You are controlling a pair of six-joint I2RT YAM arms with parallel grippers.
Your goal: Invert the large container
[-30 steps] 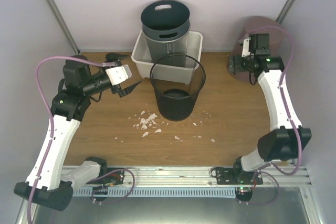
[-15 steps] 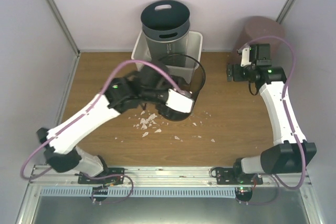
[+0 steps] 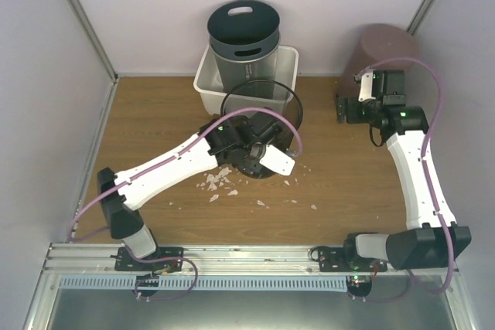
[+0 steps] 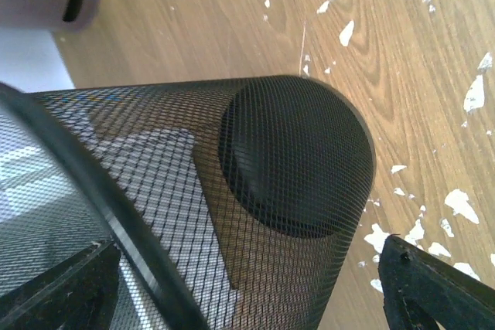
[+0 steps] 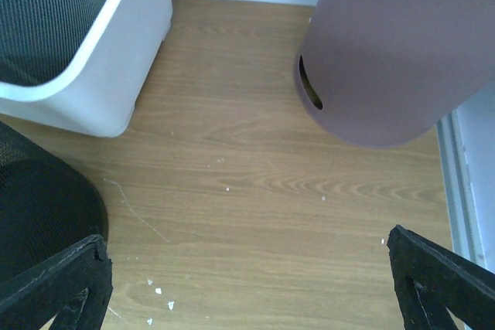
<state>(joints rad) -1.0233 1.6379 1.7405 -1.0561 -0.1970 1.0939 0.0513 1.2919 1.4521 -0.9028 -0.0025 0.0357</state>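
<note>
Upright, mouth up, mid-table: mesh bin (image 3: 272,106), taken here as the large container, not yet turned. Solid black base flat on the table (image 3: 155,113), seen through the mesh in the left wrist view.

Astride its near rim, left gripper (image 4: 247,291), jaws wide apart with the rim running between them, clamped on nothing. Probably placed so to pinch the rim, for want of any other hold on so thin a wall, and then to lever the bin over.

Just behind the mesh bin, touching or nearly so, white tub (image 3: 205,75), with grey bin (image 3: 244,36) standing in it. Hence little room for tipping backward; safer toward the near side, by the look of it.

Right of the mesh bin and well apart, right gripper (image 5: 255,284), jaws likewise wide apart and holding nothing, hovering over bare wood, likely kept out of the sweep. Farther right of the mesh bin, at the back corner, mauve bin (image 3: 383,48), handle slot low, seemingly mouth down already. In front of the mesh bin, white scraps (image 3: 216,182) strewn on the wood.

Count: four containers, namely one mesh, one grey, one mauve, one tub. Two arms. Scraps too many and too small for a sure tally.
</note>
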